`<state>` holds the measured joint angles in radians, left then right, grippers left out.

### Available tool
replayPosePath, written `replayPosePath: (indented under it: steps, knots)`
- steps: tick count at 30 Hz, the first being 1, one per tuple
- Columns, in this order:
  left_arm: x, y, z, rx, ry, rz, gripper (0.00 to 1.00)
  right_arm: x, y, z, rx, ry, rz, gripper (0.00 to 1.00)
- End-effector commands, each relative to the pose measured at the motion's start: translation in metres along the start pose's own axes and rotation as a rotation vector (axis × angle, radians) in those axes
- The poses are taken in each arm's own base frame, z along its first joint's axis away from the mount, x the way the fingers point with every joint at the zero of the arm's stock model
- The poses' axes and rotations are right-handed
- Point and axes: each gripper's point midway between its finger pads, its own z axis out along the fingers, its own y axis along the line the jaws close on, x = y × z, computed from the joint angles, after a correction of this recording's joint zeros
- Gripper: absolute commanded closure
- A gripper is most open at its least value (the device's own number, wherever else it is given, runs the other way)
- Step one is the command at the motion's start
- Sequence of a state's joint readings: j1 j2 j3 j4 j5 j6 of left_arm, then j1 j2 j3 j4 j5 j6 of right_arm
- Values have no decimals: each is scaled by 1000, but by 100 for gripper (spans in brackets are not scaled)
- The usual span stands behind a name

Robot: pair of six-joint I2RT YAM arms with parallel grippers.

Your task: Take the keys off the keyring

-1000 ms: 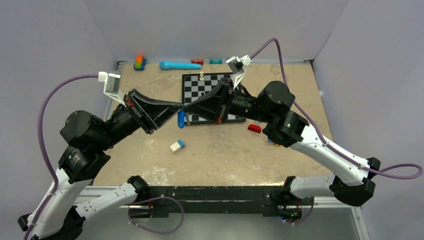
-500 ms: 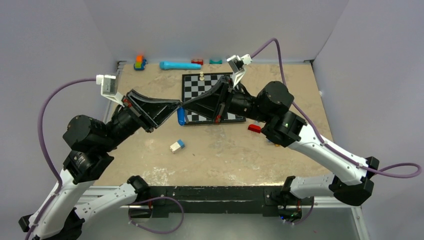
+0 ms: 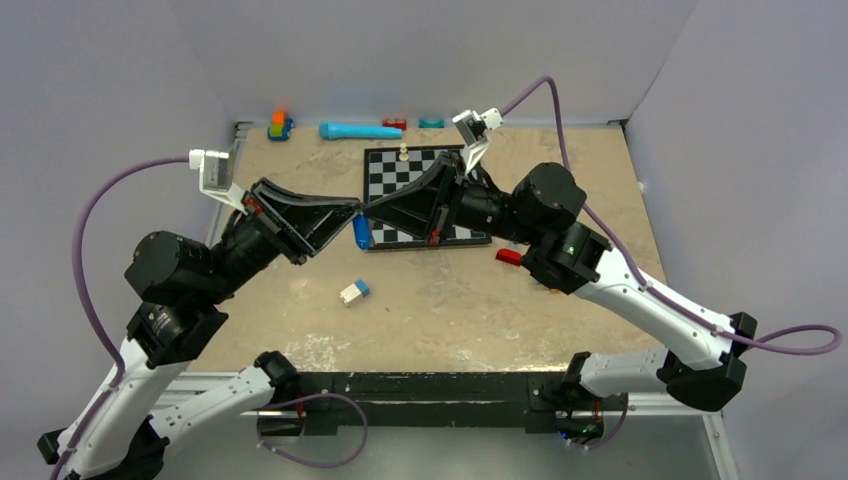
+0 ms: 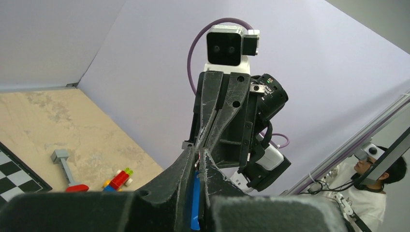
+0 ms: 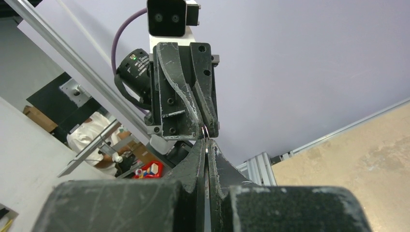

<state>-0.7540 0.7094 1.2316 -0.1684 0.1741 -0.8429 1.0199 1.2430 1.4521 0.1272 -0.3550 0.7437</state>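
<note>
Though barely visible, keyring (image 5: 205,130) between fingers (image 5: 193,162).

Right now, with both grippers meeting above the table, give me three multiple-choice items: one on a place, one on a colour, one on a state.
1. Where is the tiny key with the bright blue oval plastic head?
A) lying flat mid-board
B) hanging under the meeting gripper tips, at the left edge of the black-and-white chessboard
C) against the back wall

2. What colours has the small block lying nearer the arm bases than the chessboard?
A) red and yellow
B) green and black
C) blue and white

3. How are the left gripper and right gripper?
A) both shut, tip to tip
B) both wide open
C) left shut, right open

Answers: 1 B, the top view shows it dangling there. 2 C, plain from above. 3 A, each wrist view shows pinched fingers, the left on the key, the right on the thin metal keyring.
</note>
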Motion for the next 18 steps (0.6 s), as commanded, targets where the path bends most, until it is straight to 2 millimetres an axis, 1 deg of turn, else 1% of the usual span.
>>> replayPosePath:
  steps: [1,6,7,9,11,12,14,18]
  knots:
    - [-5,-10,-4,18,16,56,79,9,1,0,-9,29,10,100]
    - [-6,-10,-11,-13,51,113,48,11,1,-4,1,35,7,100]
    - [-5,-9,-13,-21,65,124,40,11,0,-5,3,37,6,100]
    - [-4,-7,-16,-45,88,148,26,12,0,-6,10,42,7,100]
    - [-3,-6,-20,-60,116,175,17,13,0,-8,11,47,7,100]
    - [-4,-8,-22,-62,126,192,15,13,0,-9,14,49,5,100]
    - [-3,-7,-26,-75,162,231,14,14,0,-11,22,58,1,100]
    - [2,-7,-32,-79,254,326,18,15,0,-15,53,105,-21,100]
